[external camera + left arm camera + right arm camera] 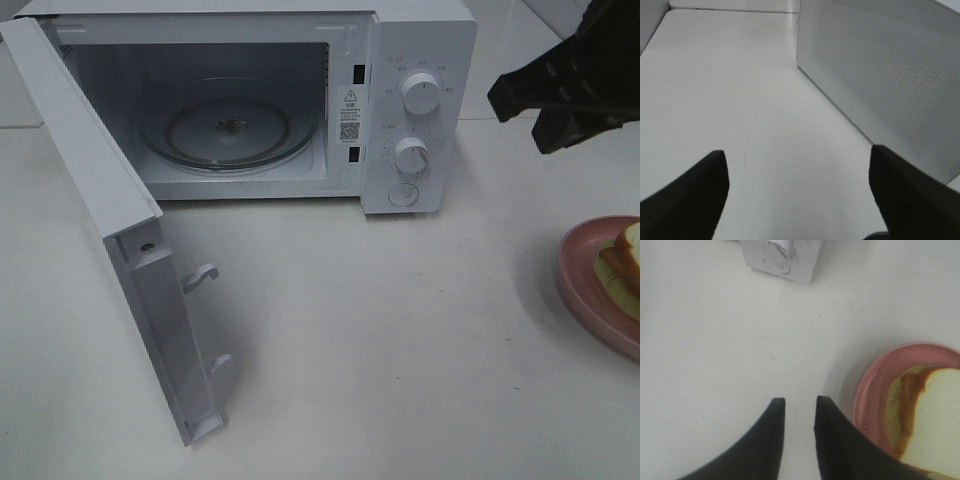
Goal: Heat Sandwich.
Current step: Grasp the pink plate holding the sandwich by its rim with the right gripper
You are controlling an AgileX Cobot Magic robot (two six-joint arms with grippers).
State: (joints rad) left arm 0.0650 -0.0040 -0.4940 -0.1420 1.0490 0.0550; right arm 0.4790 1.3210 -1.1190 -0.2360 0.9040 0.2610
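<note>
Located the sandwich point(625, 262) on a round pink plate point(578, 275), to the right of the microwave point(352, 45) and forward of its front face, well apart from it, partly cut off at the edge of the high view. Noted stacked white bread slices, tan-brown crust and pale yellow-green filling showing at the side; much smaller than the plate. Judged light, soft and easily crushed, with layers liable to slide or splay under an uneven pinch. Expect a matte, grippy crumb and a possibly slick filling. Recommend sparing the bread and taking hold at the plate rim on the side facing the microwave: stiff, smooth, glossy, with a raised lip, though probably slippery and apt to tip if lifted off level.

Found the right gripper point(797, 402) raised off the table point(400, 350), right of the microwave's control panel point(450, 150), black fingers point(765, 440) parted by a narrow gap with nothing between them, near the plate rim. Found the left gripper point(799, 150) with fingers point(685, 200) spread wide, carrying nothing, close beside a pale, finely dotted panel of the microwave, most probably the door's outer face.

Recorded the microwave as white, boxy and hard-shelled, with two round knobs point(420, 92) and a button point(403, 194); door point(90, 190) standing wide at its left side; clear glass turntable point(225, 130) inside with nothing on it. Recorded the table as flat, matte, off-white.
</note>
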